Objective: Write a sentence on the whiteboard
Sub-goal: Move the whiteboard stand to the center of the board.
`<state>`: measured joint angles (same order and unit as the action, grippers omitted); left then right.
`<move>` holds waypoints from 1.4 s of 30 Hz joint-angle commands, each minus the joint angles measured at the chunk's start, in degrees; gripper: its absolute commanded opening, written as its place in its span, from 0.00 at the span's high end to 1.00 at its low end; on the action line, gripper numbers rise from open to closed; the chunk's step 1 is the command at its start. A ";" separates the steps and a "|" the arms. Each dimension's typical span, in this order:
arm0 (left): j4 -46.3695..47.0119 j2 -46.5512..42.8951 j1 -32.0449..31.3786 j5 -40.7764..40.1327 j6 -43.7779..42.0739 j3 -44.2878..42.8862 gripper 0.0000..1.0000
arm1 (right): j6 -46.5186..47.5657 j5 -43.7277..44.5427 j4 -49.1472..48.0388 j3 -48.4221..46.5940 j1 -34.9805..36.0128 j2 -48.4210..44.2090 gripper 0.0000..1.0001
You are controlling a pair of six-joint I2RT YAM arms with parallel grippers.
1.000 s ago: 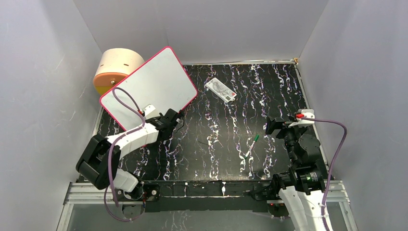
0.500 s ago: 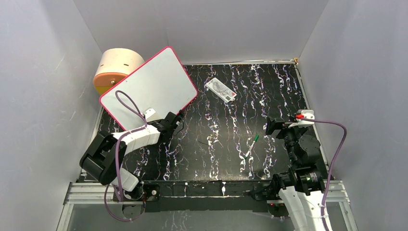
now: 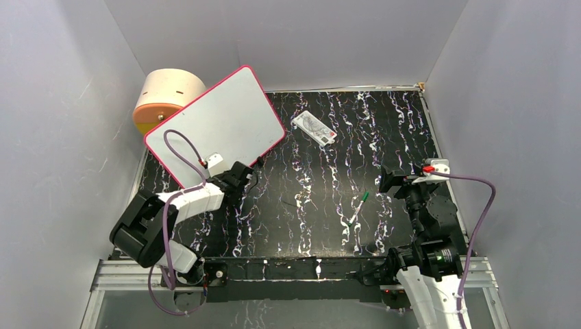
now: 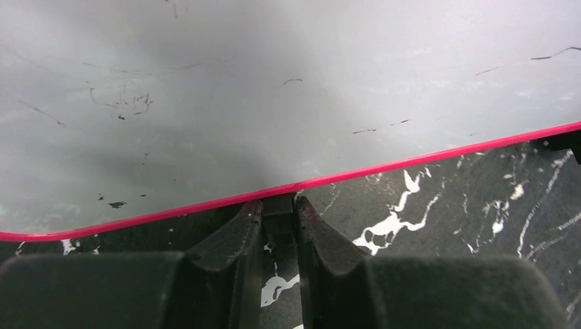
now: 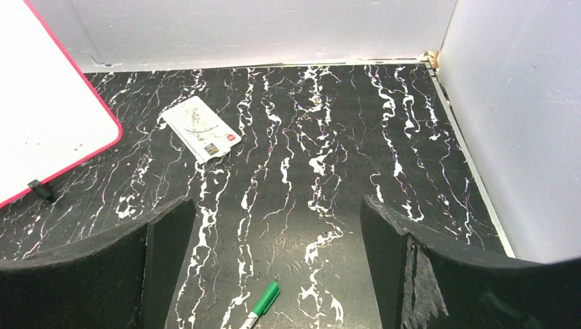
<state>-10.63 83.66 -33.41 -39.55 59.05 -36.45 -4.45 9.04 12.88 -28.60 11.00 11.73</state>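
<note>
Left hand pinched narrow on the whiteboard rim, board tilted at the far-left corner of the bench, beige drum behind it, white card near, right hand gaping wide by the right edge, green pen beside it.

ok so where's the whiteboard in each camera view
Top external: the whiteboard sits upper left, turned at an angle.
Left wrist: the whiteboard fills the upper half, with its pink rim slanting across the middle.
Right wrist: only one rounded corner of the whiteboard shows, at the left edge.
Shared landmark: the black marbled table beside that rim.
</note>
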 commanded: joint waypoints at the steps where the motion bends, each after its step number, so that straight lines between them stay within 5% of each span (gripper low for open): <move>1: 5.40 -1.35 -1.68 12.05 -6.67 2.25 1.00 | 0.69 0.53 -3.96 -0.14 0.33 -1.21 0.01; 15: 7.72 -2.82 -9.56 20.72 -8.91 -0.83 1.00 | 1.15 1.59 -3.26 -0.56 0.33 -2.50 0.01; 38: 2.54 9.36 -23.30 13.62 0.12 -12.32 1.00 | 0.86 1.45 -2.03 -1.14 0.33 -2.15 0.01; 42: 1.18 8.94 -23.63 13.25 0.07 -13.34 0.93 | 0.69 1.39 -1.62 -1.55 0.33 -1.81 0.01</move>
<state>-7.81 93.06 -55.57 -28.08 57.28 -47.64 -4.25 10.35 13.19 -28.36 11.00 9.50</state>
